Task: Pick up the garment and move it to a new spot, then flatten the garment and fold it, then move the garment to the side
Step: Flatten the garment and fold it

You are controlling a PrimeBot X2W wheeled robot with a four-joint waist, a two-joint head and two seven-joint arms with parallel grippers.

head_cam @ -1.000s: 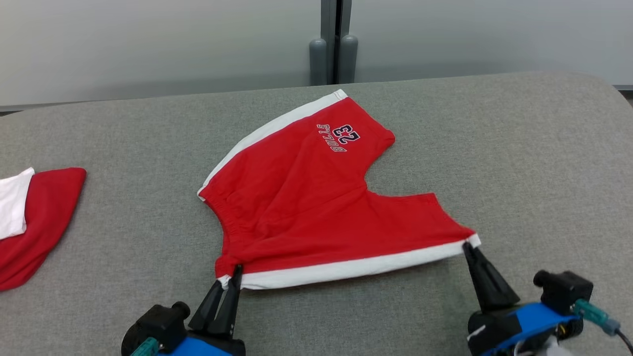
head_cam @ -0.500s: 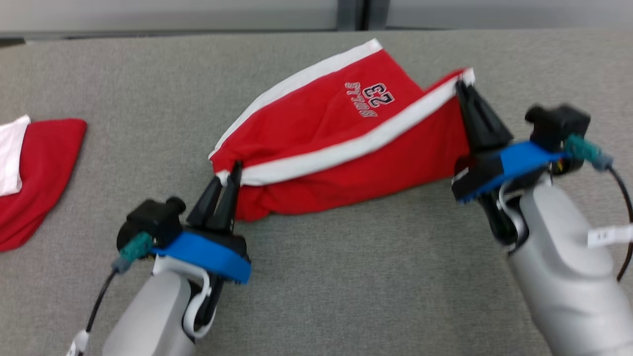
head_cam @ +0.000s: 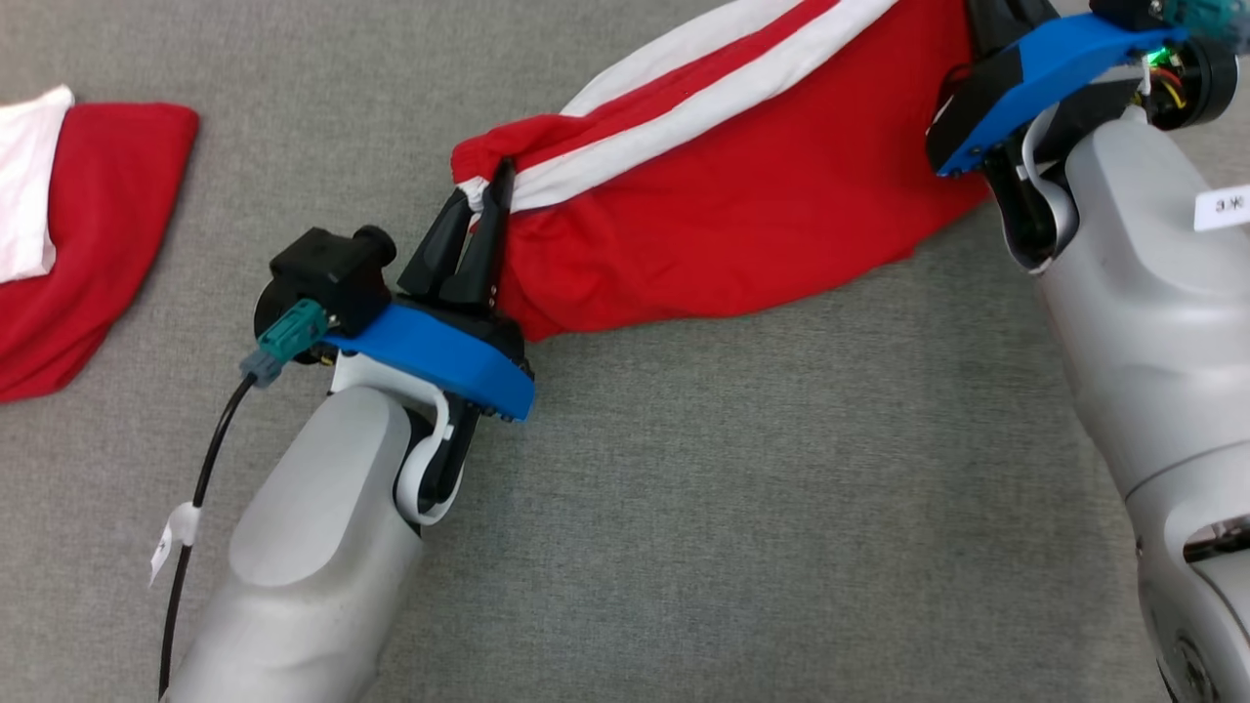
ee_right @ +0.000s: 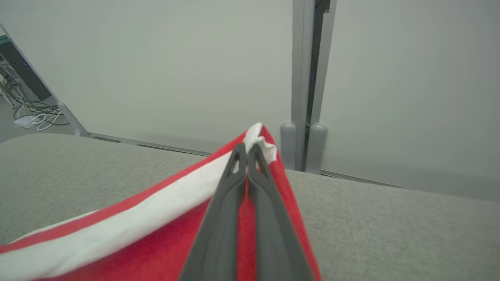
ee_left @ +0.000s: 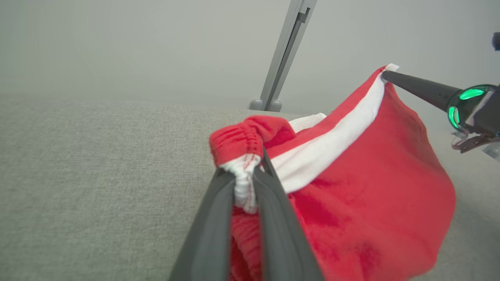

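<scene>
Two grippers share one garment. The left gripper [ee_left: 250, 171] is clamped on the gathered waistband corner of the red shorts [head_cam: 742, 195], and the right gripper [ee_right: 246, 147] is pinched tight on a white-trimmed hem corner, with the cloth slung between them over the grey surface [head_cam: 684, 488]. One second red-and-white garment [head_cam: 88, 225] lies flat, well out beyond the left gripper's outer side.

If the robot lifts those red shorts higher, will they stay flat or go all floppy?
Probably floppy: the red shorts sag in a droopy belly between the left gripper and the right gripper. Likely light too, since two small corner pinches hold them up. Let go, they would probably slump, not roll.
</scene>
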